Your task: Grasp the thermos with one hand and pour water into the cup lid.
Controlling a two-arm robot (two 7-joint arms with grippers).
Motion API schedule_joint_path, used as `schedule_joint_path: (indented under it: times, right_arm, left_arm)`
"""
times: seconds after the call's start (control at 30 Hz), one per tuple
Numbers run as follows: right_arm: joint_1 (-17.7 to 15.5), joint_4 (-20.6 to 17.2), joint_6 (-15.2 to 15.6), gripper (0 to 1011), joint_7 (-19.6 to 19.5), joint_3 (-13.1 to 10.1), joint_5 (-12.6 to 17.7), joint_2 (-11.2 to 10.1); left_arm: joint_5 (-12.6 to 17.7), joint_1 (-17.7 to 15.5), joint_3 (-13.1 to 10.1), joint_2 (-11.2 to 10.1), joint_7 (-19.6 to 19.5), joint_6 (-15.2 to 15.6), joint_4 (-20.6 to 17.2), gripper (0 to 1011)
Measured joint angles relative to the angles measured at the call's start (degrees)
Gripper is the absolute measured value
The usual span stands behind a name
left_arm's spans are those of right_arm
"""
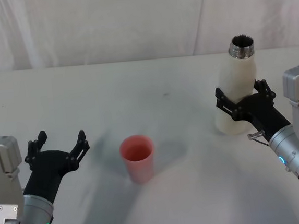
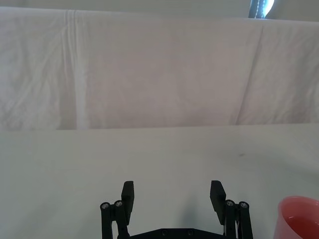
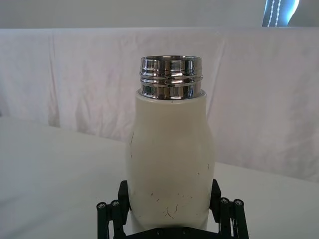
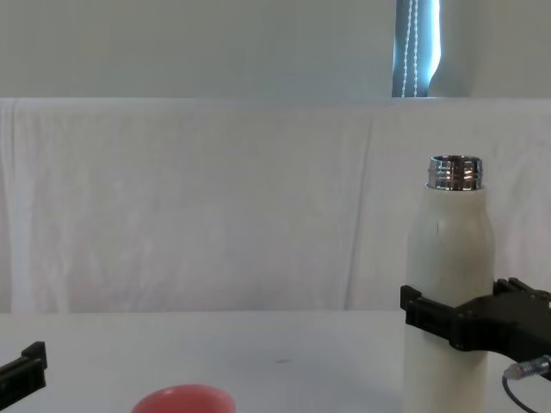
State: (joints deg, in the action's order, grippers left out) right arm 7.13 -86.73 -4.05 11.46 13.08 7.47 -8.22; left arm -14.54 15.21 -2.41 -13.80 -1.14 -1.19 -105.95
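Two black grippers are working over the white table: the right gripper (image 1: 242, 99) is clamping its fingers around the lower body of the upright thermos (image 1: 237, 88) at the table's right, while the left gripper (image 1: 58, 145) is idling with fingers spread, just left of the pink cup lid (image 1: 138, 157). The grasp appears made; next, the thermos needs lifting, carrying left and tipping over the cup lid.

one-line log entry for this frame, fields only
right gripper: around thermos, upright on table | left gripper: open, idle left of cup lid | pour: not started
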Motion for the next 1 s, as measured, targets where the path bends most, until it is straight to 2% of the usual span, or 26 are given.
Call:
schedule_joint_path:
  times: [1.0]
  right_arm:
    - [0.59, 1.14, -0.32, 951, 0.73, 0.45, -0.07, -0.06]
  left_arm:
    - [0.00, 0.00, 0.00, 0.00, 0.00, 0.00, 0.00, 1001]
